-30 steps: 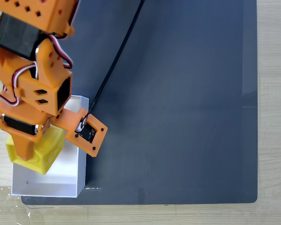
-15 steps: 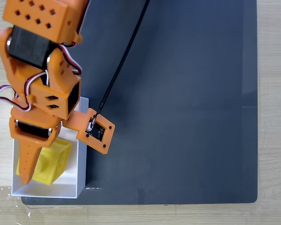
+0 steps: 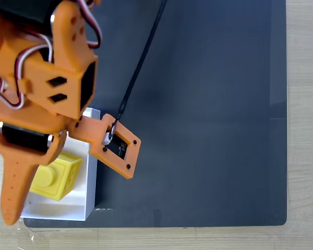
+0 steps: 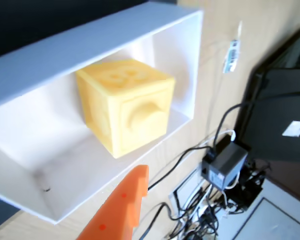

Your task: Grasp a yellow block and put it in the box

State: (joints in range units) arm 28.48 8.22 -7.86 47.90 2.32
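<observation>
The yellow block lies on the floor of the white box at the lower left of the fixed view, its round stud facing up. In the wrist view the yellow block rests against the back wall of the box, touched by nothing. My orange gripper hangs above the box's left side, open and holding nothing. One long finger shows, and the arm hides the other. The same finger pokes in from the bottom of the wrist view, apart from the block.
The box sits at the lower-left corner of a dark mat on a pale wooden table. A black cable runs to the wrist camera board. Past the table edge lie cables and a power adapter.
One second ago the gripper held the block over the box. It has let go, the block now rests on the box floor, and the arm has risen toward the camera.
</observation>
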